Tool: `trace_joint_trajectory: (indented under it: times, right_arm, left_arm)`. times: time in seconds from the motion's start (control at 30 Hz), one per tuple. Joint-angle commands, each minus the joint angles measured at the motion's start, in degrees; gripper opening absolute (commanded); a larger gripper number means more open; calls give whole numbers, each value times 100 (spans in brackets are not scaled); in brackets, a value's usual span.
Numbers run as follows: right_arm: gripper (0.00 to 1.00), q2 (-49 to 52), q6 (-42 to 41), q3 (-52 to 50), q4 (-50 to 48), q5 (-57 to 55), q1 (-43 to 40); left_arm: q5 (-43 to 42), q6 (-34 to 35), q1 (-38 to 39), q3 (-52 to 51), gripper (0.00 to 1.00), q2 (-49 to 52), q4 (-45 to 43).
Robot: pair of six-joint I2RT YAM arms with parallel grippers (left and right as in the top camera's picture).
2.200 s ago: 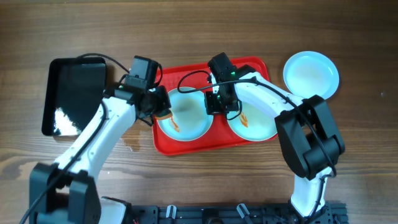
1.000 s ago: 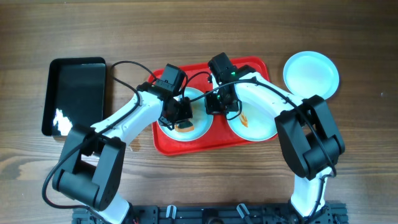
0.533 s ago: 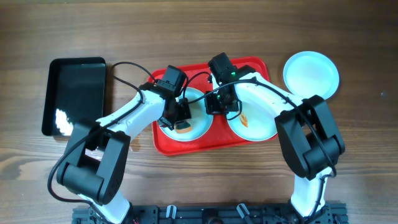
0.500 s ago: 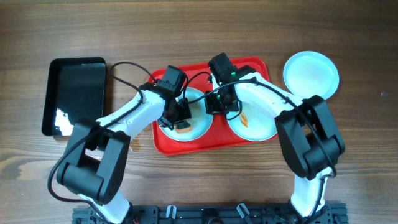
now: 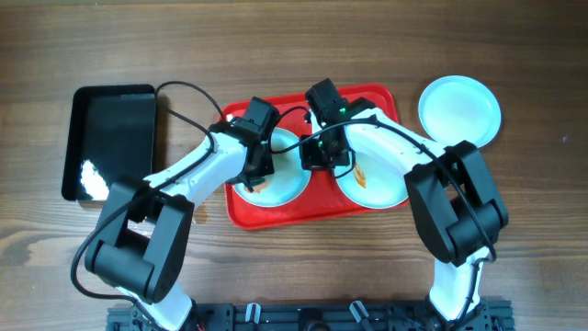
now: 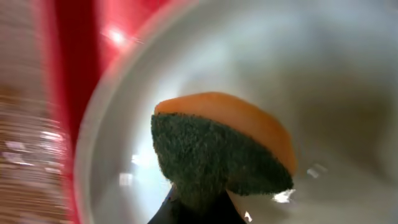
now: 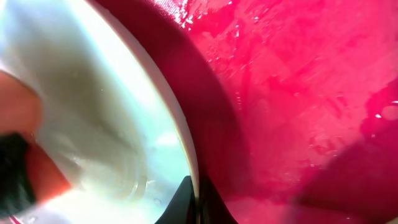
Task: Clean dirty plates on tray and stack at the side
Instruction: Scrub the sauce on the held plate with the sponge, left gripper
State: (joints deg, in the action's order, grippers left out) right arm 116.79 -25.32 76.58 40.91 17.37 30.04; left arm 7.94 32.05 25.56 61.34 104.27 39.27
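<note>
The left gripper (image 5: 259, 172) works above the large red rectangular plastic tray (image 5: 367, 95) at frame centre, inside its left round mint-white plate (image 5: 289, 180), clenched on an orange-and-green scouring sponge (image 6: 217, 149). The right gripper (image 5: 323, 158) seemingly pinches that plate's rim.

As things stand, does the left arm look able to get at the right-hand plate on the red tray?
Probably not: the right gripper, clamped on the left plate, sits between the plates and its arm crosses the right plate. The left gripper holds a sponge.
</note>
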Motion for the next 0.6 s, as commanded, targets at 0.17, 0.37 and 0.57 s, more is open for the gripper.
trace_joint_trajectory:
  times: [0.17,0.37,0.57]
  right_arm:
    - [4,214,-20,-138,20,-219,0]
    - [4,214,-61,-138,4,-234,0]
    - [5,214,-79,-138,4,-232,0]
  left_arm:
    - [1762,61,-59,-122,4,-151,-138]
    - [763,57,-59,-122,4,-892,-251]
    - [-461,57,-59,-125,4,-1222,-378]
